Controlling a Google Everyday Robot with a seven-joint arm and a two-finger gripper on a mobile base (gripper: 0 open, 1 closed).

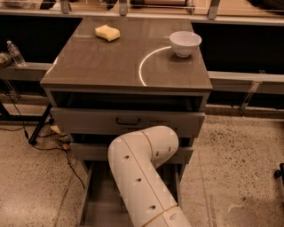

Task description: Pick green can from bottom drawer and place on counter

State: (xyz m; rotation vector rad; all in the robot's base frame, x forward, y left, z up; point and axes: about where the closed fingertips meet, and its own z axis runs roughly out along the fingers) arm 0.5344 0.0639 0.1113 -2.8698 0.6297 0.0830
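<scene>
It looks like a robotics test lab, not a home. A drawer cabinet stands alone, its counter point(111, 62) marked with a thin white arc point(141, 66). Loose cables point(60, 137) trail over the speckled floor point(239, 155) at nine o'clock. A pale ledge point(88, 6) with metal brackets point(213, 9) runs along twelve o'clock. A white robot arm point(137, 177) reaches in from six o'clock, its gripper hidden behind its own bend.

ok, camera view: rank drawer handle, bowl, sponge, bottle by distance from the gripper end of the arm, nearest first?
The gripper is hidden behind the arm, down by the bottom drawer; ranked from there.
1. Drawer handle, just above.
2. Bowl, counter back right, and sponge, back left: too close to call.
3. Bottle, far left ledge.
</scene>
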